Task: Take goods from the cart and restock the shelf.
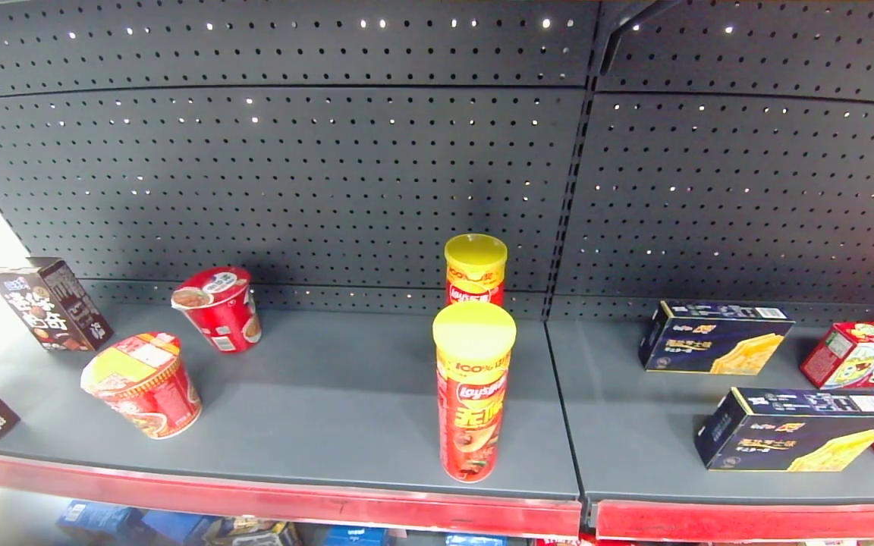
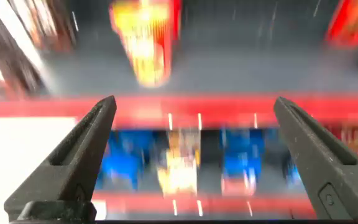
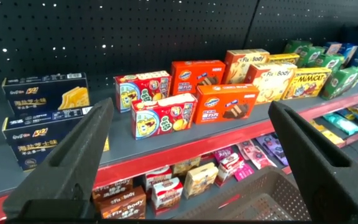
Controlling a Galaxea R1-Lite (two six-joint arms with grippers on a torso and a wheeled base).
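Red trim fronts the grey shelf [image 1: 331, 409], which spans the head view under a dark pegboard back panel [image 1: 293, 167]. A grey mesh cart [image 3: 253, 199] shows low in the right wrist view, in front of the shelving and under the right gripper; its goods cannot be made out.

On the shelf's right part lie two dark blue boxes [image 1: 714, 337], one nearer than the other, with a red box [image 1: 862, 353] farther right. Brown boxes [image 1: 50, 303] stand at the far left. Two chip tubes [image 1: 475, 402] stand upright mid-shelf, one behind the other, and two noodle cups [image 1: 143, 385] sit left of them, well apart.

The left gripper [image 2: 194, 102] faces the red trim, fingers spread and empty. The right gripper [image 3: 191, 104] hangs before the right-hand boxes, fingers likewise spread around nothing.

With both empty, the step in hand looks like fetching a new item. Next, one arm would need to dip into the cart, close on a product, then carry it to bare shelf between cups and tubes.
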